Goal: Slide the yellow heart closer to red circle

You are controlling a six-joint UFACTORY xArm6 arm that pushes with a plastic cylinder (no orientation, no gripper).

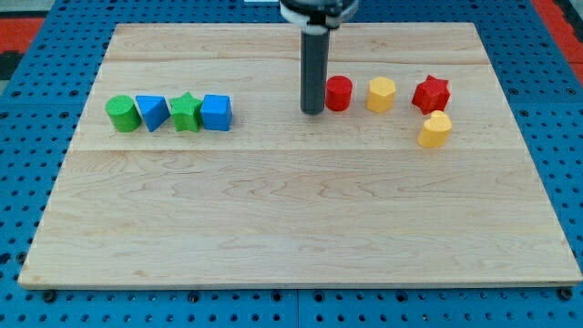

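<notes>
The red circle (338, 93) stands on the wooden board at the upper middle right. A yellow hexagon-like block (381, 94) sits just to its right, then a red star (431, 93). The yellow heart (435, 129) lies just below the red star, the lowest of this group. My tip (312, 111) rests on the board right beside the red circle's left side, close to touching it. The tip is far from the yellow heart, with the red circle and yellow hexagon between them.
A row of blocks sits at the view's left: a green circle (121, 114), a blue triangle (151, 112), a green star (185, 112) and a blue cube-like block (216, 112). The board (291, 228) lies on a blue pegboard.
</notes>
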